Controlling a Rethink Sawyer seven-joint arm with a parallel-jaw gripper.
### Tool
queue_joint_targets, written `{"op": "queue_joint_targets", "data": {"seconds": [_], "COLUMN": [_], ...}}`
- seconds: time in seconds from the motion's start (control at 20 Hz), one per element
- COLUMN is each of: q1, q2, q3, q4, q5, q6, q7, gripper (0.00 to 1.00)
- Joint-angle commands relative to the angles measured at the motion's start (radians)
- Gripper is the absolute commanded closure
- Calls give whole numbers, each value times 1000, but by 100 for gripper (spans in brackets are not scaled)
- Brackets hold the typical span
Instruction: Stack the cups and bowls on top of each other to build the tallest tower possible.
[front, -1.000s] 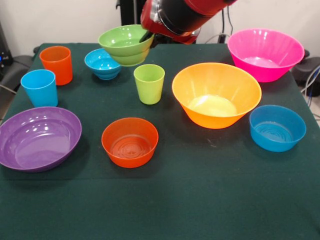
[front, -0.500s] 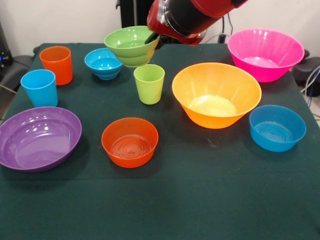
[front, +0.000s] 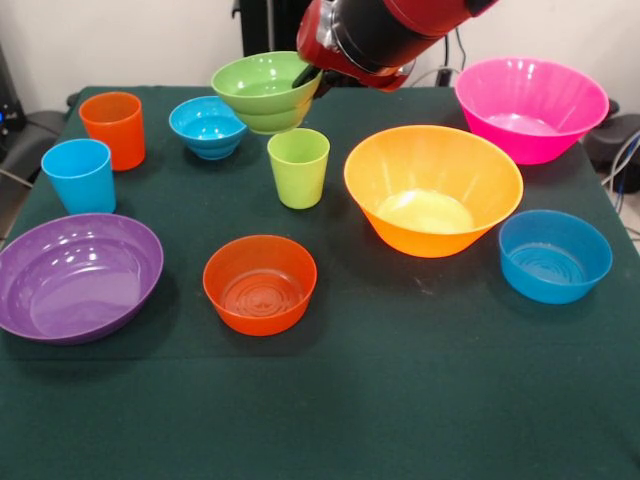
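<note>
My gripper (front: 308, 77) is shut on the rim of the small green bowl (front: 262, 90) and holds it in the air, up and slightly left of the lime green cup (front: 298, 167). That cup stands upright on the dark green table (front: 400, 380). An orange cup (front: 114, 128) and a light blue cup (front: 79, 175) stand at the left. Resting on the cloth are a small blue bowl (front: 205, 126), a purple bowl (front: 75, 275), an orange bowl (front: 259, 283), a large yellow-orange bowl (front: 432, 187), a medium blue bowl (front: 554, 255) and a pink bowl (front: 530, 107).
The red arm (front: 385, 35) comes down from the top over the back middle of the table. Cables and dark equipment (front: 618, 140) lie beyond the right edge.
The gripper has carried the small green bowl a little to the right, closer to above the lime green cup. Everything on the table has stayed put.
</note>
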Motion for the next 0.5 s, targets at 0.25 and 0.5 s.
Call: {"op": "queue_joint_targets", "data": {"seconds": [0.25, 0.5], "q1": [14, 21], "q2": [32, 31], "q3": [94, 92], "q4": [91, 107], "q5": [38, 58], "q6": [-133, -154], "q7": [182, 195], "gripper": [100, 100]}}
